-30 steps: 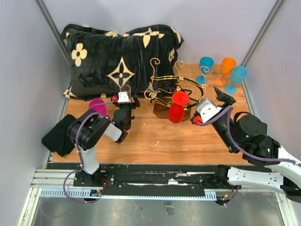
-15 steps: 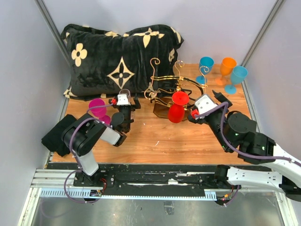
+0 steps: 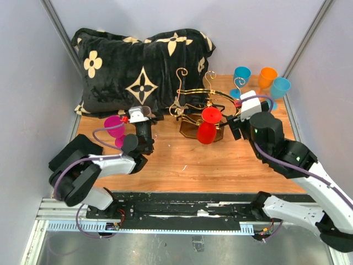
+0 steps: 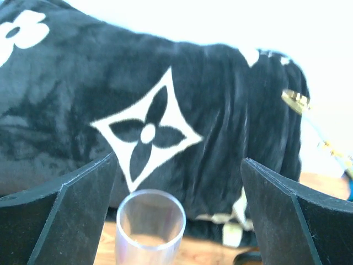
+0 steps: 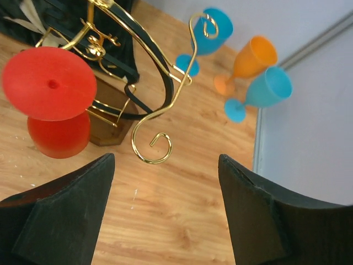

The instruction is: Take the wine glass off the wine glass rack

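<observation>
The gold wire wine glass rack [image 3: 196, 102] stands on its dark brown base [image 3: 190, 130] mid-table. A red wine glass [image 3: 207, 126] hangs upside down from it, foot up; it shows at the left of the right wrist view [image 5: 52, 83]. My right gripper [image 3: 236, 122] is open and empty just right of the rack. In its wrist view the gripper [image 5: 165, 158] hovers over a curled scroll end [image 5: 151, 146]. My left gripper [image 3: 144, 117] is open around a clear glass [image 4: 150, 223], without touching it.
A black pillow [image 3: 143, 66] with cream flowers lies at the back. Two blue glasses [image 3: 241, 74] [image 3: 279, 87] and an orange one [image 3: 267, 77] stand at the back right. A magenta glass [image 3: 115, 126] stands at the left, and a black cloth [image 3: 69, 160] lies off the left edge.
My right gripper has come down and swung back toward the rack's right scroll. My left arm has risen and its gripper has shifted slightly left.
</observation>
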Motion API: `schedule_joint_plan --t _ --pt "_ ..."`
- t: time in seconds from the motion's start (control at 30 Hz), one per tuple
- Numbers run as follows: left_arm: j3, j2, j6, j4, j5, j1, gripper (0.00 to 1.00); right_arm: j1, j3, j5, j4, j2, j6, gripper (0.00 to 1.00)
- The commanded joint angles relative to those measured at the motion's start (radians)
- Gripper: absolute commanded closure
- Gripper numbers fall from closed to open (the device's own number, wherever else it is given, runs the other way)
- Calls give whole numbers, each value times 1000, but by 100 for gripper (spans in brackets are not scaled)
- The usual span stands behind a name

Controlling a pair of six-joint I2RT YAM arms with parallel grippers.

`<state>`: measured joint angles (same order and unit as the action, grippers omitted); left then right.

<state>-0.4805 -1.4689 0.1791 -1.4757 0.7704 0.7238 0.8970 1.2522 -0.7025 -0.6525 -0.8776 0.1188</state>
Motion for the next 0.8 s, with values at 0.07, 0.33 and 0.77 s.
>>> schedule_joint_plan --t 0.07,0.33,0.77 --pt "-93 133 -18 174 90 5 0 -238 5 391 -78 -46 -197 24" --pt "-193 295 -57 410 103 5 3 -332 23 577 20 -108 -289 34" --pt "-503 479 -348 1151 -70 5 17 -570 -31 953 193 -159 -622 52"
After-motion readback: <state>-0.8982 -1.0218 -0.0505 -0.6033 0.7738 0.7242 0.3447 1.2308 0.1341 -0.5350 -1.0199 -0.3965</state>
